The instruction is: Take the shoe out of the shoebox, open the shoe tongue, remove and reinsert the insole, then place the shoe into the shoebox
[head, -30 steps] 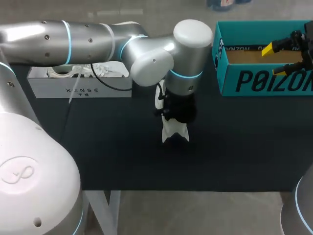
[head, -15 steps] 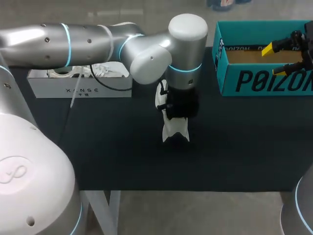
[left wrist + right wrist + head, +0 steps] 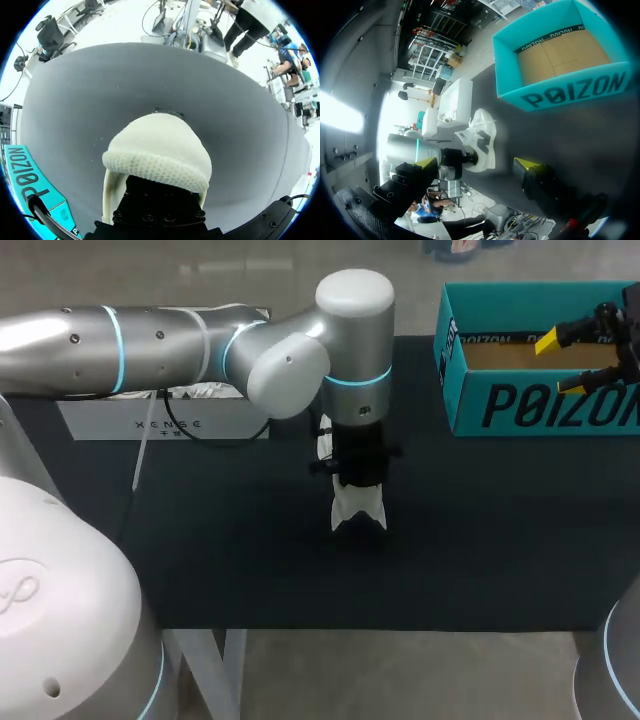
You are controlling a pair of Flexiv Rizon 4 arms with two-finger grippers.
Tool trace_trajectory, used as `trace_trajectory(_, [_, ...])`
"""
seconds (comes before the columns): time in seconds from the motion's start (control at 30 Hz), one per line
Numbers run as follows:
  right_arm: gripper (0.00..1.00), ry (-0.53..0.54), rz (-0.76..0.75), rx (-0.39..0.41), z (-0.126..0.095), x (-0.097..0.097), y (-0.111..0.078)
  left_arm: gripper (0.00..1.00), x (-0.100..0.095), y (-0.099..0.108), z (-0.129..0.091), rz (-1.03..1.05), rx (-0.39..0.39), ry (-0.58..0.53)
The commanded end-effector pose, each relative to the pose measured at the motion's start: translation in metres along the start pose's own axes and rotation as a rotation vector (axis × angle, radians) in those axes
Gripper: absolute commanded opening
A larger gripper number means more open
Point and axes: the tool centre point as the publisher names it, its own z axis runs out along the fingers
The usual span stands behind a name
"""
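A white shoe [image 3: 357, 508] lies on the black table, mid-table; in the left wrist view its knit-lined heel [image 3: 157, 155] sits just ahead of the gripper. My left gripper [image 3: 357, 478] points down into the shoe's opening. Its tips are buried in the shoe, so I cannot tell whether they pinch any part of it. The teal shoebox [image 3: 520, 405] stands at the back right with only bare cardboard showing inside. Above the box my right gripper [image 3: 560, 363] hangs open and holds nothing. The right wrist view shows the shoe [image 3: 482, 137], the shoebox [image 3: 570, 95] and the right gripper [image 3: 477, 162].
A white tray-like box [image 3: 165, 420] with white cords in it stands at the back left, behind my left arm. A corner of the shoebox [image 3: 25, 175] shows beside the left gripper. Bare black tabletop [image 3: 500, 540] stretches between the shoe and the front edge.
My left arm's upper joints have swung to the left while the gripper stayed over the shoe. The shoe and the right arm have not moved.
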Motion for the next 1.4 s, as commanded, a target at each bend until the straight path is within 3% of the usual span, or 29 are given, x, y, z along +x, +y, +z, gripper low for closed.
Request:
trace_trajectory(0.03, [1.0, -0.003, 0.0, 0.0, 0.0, 0.0, 0.0, 0.0, -0.006, 0.007, 0.013, -0.004, 0.041, -0.017])
trace_trajectory(0.17, [1.0, -0.003, 0.0, 0.0, 0.0, 0.0, 0.0, 0.0, -0.007, 0.006, -0.01, 0.01, 0.048, -0.078])
trace_trajectory(0.4, [1.0, -0.003, 0.0, 0.0, 0.0, 0.0, 0.0, 0.0, -0.004, 0.017, -0.05, 0.057, -0.075, -0.078])
trace_trajectory(0.7, [1.0, -0.003, 0.0, 0.0, 0.0, 0.0, 0.0, 0.0, -0.011, 0.05, -0.056, 0.074, -0.064, -0.089])
trace_trajectory(0.87, [1.0, -0.003, 0.0, 0.0, 0.0, 0.0, 0.0, 0.0, -0.016, 0.063, -0.06, 0.08, -0.099, -0.084])
trace_trajectory(1.4, [1.0, -0.003, 0.0, 0.0, 0.0, 0.0, 0.0, 0.0, -0.019, 0.069, -0.053, 0.099, -0.097, -0.058])
